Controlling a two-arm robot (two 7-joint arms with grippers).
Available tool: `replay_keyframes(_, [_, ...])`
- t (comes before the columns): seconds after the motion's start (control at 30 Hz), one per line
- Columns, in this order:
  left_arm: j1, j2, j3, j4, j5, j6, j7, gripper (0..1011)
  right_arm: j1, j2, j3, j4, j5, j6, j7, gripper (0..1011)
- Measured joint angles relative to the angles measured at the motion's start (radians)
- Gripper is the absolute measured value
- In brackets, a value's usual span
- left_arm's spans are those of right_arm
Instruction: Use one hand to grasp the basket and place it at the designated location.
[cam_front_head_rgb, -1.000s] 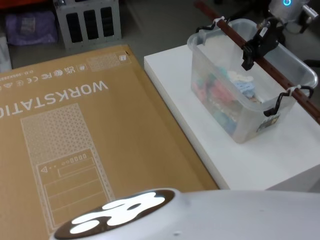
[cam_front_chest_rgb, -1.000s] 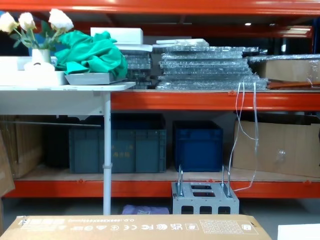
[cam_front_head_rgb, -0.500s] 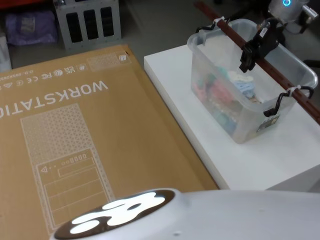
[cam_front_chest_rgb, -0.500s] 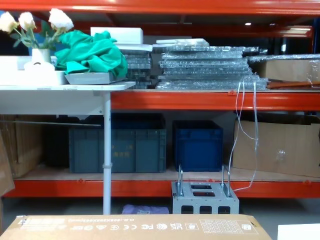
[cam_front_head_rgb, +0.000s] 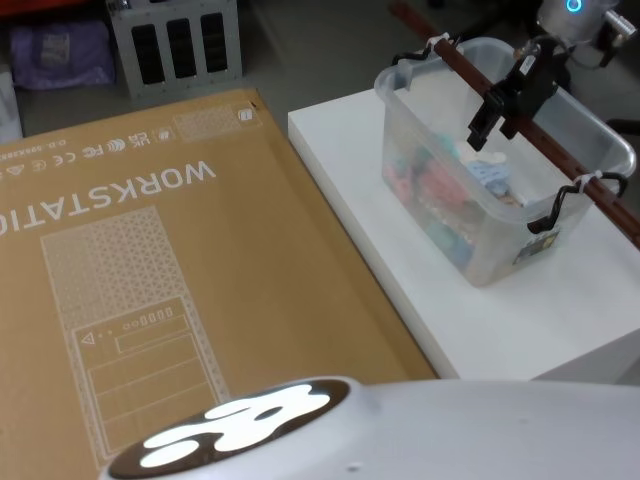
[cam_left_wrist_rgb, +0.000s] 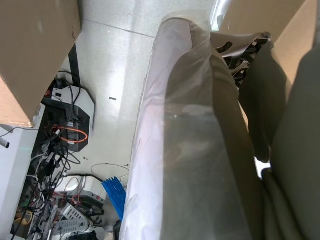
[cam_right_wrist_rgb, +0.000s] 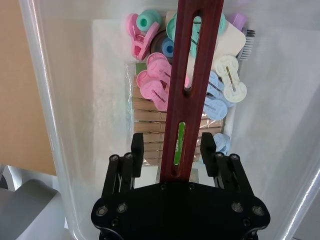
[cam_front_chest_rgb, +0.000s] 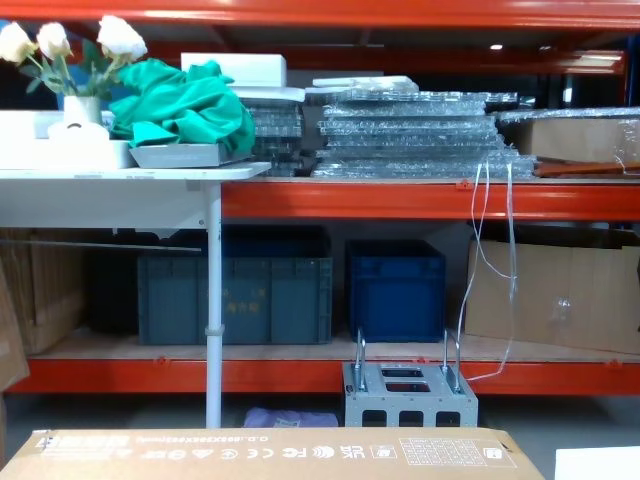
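The right gripper (cam_right_wrist_rgb: 173, 145) is spread astride the basket (cam_front_head_rgb: 500, 200) handle (cam_right_wrist_rgb: 189, 75), at two o'clock, for lifting.

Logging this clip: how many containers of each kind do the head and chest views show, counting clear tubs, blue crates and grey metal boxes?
Clear basket: 1, with the right gripper open around its handle
Blue crates: 2
Grey metal box: 1
Total: 4
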Motion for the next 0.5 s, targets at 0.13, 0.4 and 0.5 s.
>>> replay_keyframes(0.13, [0.000,0.000,0.000,0.000,0.000,0.000,0.000,0,0.000,0.000,0.000,0.000,0.000,0.000,0.000,764])
replay_keyframes(0.4, [0.000,0.000,0.000,0.000,0.000,0.000,0.000,0,-0.002,-0.001,0.002,-0.006,-0.006,0.004,0.002,1001])
replay_keyframes(0.5, [0.000,0.000,0.000,0.000,0.000,0.000,0.000,0,-0.004,-0.002,0.005,-0.012,-0.017,0.008,0.005,1000])
